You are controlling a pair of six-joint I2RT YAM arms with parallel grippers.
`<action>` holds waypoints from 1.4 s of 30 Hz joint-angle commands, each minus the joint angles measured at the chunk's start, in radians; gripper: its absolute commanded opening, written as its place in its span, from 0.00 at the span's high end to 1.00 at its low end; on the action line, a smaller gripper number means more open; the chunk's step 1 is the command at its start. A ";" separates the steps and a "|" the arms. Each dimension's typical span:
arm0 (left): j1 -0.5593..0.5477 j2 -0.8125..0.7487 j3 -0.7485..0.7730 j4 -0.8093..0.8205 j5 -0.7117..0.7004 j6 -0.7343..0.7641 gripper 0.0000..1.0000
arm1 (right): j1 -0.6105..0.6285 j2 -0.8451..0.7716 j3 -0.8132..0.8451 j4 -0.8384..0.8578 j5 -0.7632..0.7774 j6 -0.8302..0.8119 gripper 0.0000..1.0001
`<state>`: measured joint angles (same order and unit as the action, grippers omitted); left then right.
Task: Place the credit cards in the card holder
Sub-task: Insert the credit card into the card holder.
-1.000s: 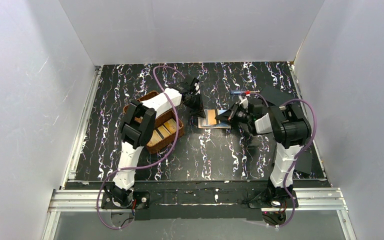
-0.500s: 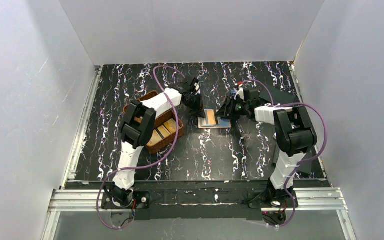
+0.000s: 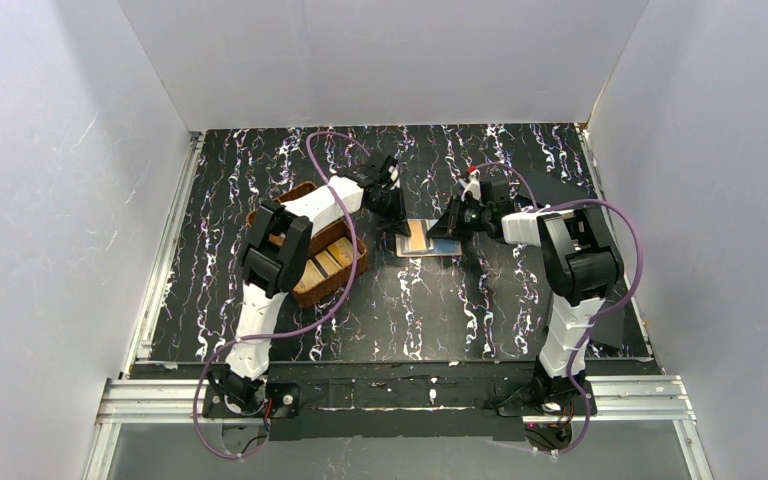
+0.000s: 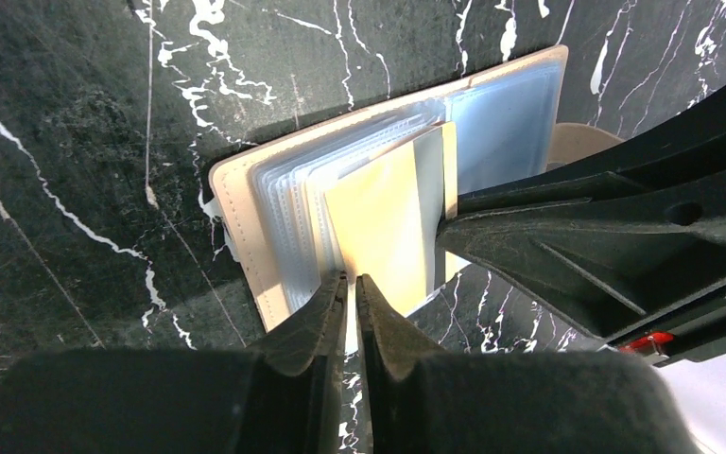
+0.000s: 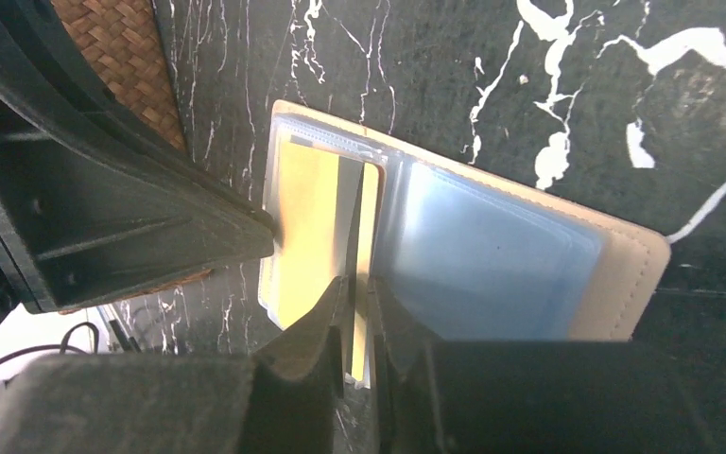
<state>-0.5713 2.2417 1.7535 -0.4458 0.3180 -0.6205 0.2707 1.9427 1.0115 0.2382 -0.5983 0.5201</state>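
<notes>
Started at the near side of the black marbled table (image 3: 410, 320). Spotted the woven tray (image 3: 358, 268) left of centre, partly under the left arm, with a few spare credit cards (image 3: 325, 262) lying in its nearer compartment. Couldn't count them properly from overhead.

Next, mid-table, just right of the tray: found the card holder (image 4: 234, 208) lying open and flat, cream cover down, clear sleeves fanned up. Was flanked by both claws, one on each side, almost tip to tip over the middle.

Checked the left gripper (image 4: 351, 284) first. Sat low on the tray side, jaws narrowed to a sliver, pinched on the near edge of a tan card (image 4: 378, 222) in the sleeve stack. Looked like a proper grip, not just a touch.

Then the right gripper (image 5: 356, 293), on the opposite side. Jaws also narrow, clamped on an upright plastic sleeve (image 5: 350, 227) with a yellow strip of card showing edge-on inside. Touched the tan card's far edge with its tip, going by the left wrist view.

Past that sleeve, saw the holder's other half, pale bluish under plastic. Couldn't tell card from bare pocket there.

Farther back, noticed a black flat plate (image 3: 560, 190) lying behind the right arm.
</notes>
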 commanded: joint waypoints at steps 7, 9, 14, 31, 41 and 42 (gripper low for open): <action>0.027 -0.110 -0.036 -0.073 -0.007 0.006 0.77 | 0.032 0.010 -0.032 0.048 -0.020 0.043 0.78; 0.042 -0.128 -0.046 -0.068 -0.008 0.004 0.77 | 0.032 0.001 -0.039 0.048 -0.015 0.041 0.77; 0.060 -0.132 -0.084 -0.059 -0.034 -0.003 0.88 | 0.029 -0.012 -0.046 0.040 -0.008 0.038 0.74; -0.013 -0.032 -0.100 -0.014 0.004 -0.053 0.95 | 0.078 -0.039 -0.117 0.246 0.027 0.319 0.71; 0.001 -0.056 -0.062 -0.069 -0.039 0.010 0.95 | 0.080 -0.126 -0.073 0.064 0.053 0.203 0.65; 0.000 -0.049 -0.063 -0.063 -0.024 -0.007 0.95 | 0.090 -0.124 -0.081 0.084 0.050 0.221 0.65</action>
<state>-0.5564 2.1963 1.6558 -0.4908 0.2653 -0.6304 0.3351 1.8561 0.9058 0.3008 -0.5079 0.7238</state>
